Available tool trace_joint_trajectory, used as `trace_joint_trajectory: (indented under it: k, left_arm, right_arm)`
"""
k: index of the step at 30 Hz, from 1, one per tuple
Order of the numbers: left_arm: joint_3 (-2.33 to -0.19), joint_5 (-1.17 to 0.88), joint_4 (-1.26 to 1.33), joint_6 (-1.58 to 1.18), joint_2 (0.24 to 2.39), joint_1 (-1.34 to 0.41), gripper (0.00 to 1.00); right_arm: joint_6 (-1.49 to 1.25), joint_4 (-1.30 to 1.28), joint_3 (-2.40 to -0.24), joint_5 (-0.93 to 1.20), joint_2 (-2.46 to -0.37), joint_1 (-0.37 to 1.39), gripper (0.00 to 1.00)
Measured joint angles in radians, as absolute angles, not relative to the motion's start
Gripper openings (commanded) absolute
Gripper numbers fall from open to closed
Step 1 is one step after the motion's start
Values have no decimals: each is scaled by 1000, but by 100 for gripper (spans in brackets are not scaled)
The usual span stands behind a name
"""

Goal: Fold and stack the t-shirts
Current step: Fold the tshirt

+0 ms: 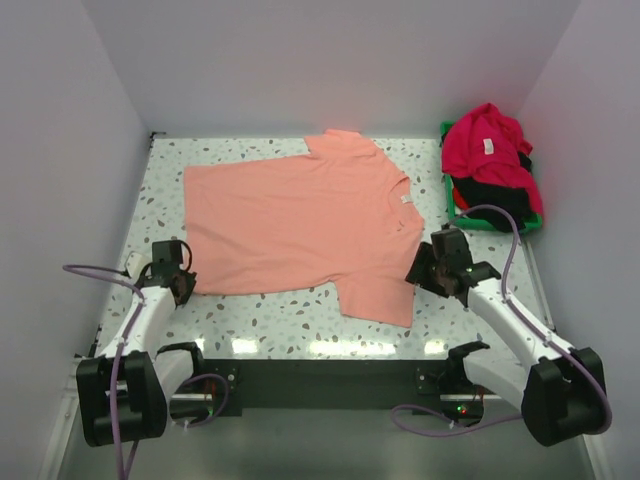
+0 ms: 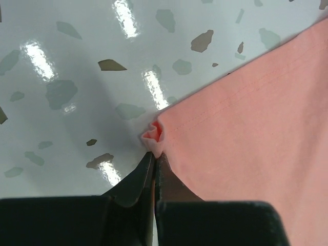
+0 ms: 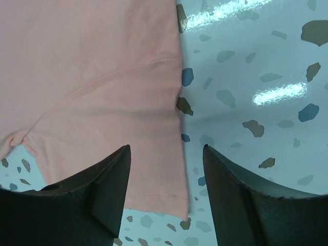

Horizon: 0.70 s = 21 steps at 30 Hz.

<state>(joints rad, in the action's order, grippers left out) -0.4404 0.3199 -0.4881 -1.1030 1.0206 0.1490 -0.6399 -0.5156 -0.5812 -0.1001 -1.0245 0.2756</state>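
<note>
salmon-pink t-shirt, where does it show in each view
Top external: salmon-pink t-shirt spread flat mid-table.
Left wrist: t-shirt fills the right; left gripper shut on its corner.
Right wrist: t-shirt upper left, its edge between the open right gripper fingers.
Shared: speckled table.

The setting reads as a robotics lab test cell. A glossy speckled surface (image 1: 260, 310) is closed in on three sides by plain pale walls (image 1: 330, 60). A left arm (image 1: 140, 325) and a right arm (image 1: 515, 325), white and black, are bolted to a dark rail (image 1: 330, 385) at its near edge. Purple cables (image 1: 440, 428) are looped loose beside their bases. Bright lamps are mirrored in the sheen.
</note>
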Motion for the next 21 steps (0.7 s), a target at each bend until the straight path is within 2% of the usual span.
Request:
trace_joint_trajectory:
  k: [11,21]
  left_arm:
    - [-429,321,-399,-1077,1055,149,0]
    - [-427,308,-335,-1054,1078,149,0]
  right_arm:
    - [-720,-489,-469,-33,-1029,276,53]
    - [-818,-539,-400,-39,-876,352,50]
